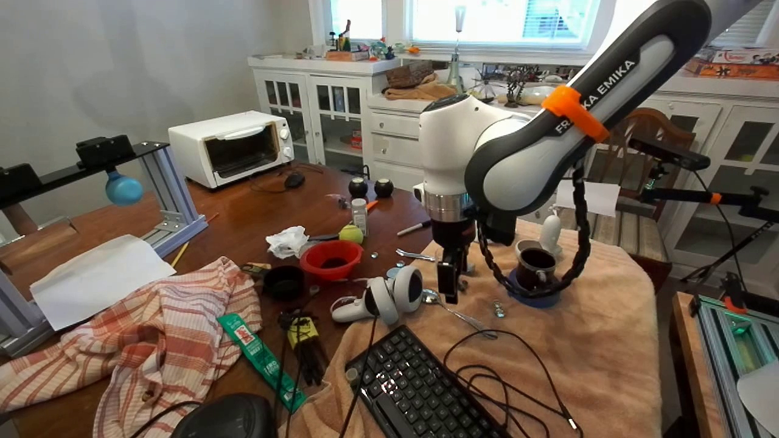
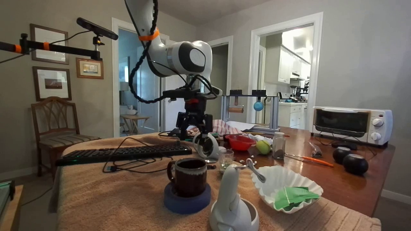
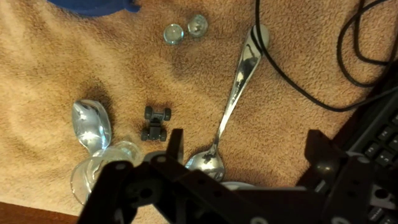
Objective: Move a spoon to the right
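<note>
A silver spoon point(image 3: 231, 101) lies on the tan towel in the wrist view, bowl near my gripper and handle running up and away to the right. It also shows in an exterior view point(image 1: 464, 317). A black cable crosses its handle end. My gripper point(image 3: 244, 137) is open and empty above the towel, its left finger close to the spoon's bowl in the picture and partly covering it. The gripper also shows pointing down in both exterior views point(image 1: 449, 292) point(image 2: 194, 136). A second spoon bowl point(image 3: 91, 123) lies farther left, its handle running behind a clear glass.
The clear glass point(image 3: 93, 171) and a tiny toy car point(image 3: 155, 124) are left of the spoon. Clear glass beads point(image 3: 173, 33) lie beyond. A black keyboard point(image 1: 420, 383), white controller point(image 1: 383, 298), red bowl point(image 1: 331, 258) and brown mug point(image 2: 191, 176) on a blue base surround the area.
</note>
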Tool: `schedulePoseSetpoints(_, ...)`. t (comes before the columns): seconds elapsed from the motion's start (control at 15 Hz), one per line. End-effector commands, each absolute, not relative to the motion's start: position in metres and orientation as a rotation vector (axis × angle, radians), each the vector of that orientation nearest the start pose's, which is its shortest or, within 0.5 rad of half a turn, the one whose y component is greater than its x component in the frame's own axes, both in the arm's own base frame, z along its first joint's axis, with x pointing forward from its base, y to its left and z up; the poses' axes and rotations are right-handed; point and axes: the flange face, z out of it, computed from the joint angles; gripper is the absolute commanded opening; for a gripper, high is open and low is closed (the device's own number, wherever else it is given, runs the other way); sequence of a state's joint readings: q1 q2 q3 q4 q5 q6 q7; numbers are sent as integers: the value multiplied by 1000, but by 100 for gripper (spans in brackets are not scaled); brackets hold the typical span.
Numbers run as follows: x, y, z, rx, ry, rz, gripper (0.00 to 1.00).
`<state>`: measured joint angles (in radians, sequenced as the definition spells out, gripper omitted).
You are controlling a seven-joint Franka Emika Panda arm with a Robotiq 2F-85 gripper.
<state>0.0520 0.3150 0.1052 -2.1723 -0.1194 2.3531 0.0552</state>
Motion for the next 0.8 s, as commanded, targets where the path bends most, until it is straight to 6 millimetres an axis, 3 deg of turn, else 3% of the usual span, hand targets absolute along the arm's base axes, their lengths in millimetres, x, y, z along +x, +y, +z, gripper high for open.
schedulePoseSetpoints(0.0, 542, 86, 241, -3181, -304, 192, 100)
schedulePoseSetpoints(0.2, 545, 89, 243, -3180, -309, 120, 100)
schedulePoseSetpoints(0.53, 542, 80, 206, -3169, -321, 208, 100)
schedulePoseSetpoints(0.73, 541, 76, 189, -3161, -234, 218, 100)
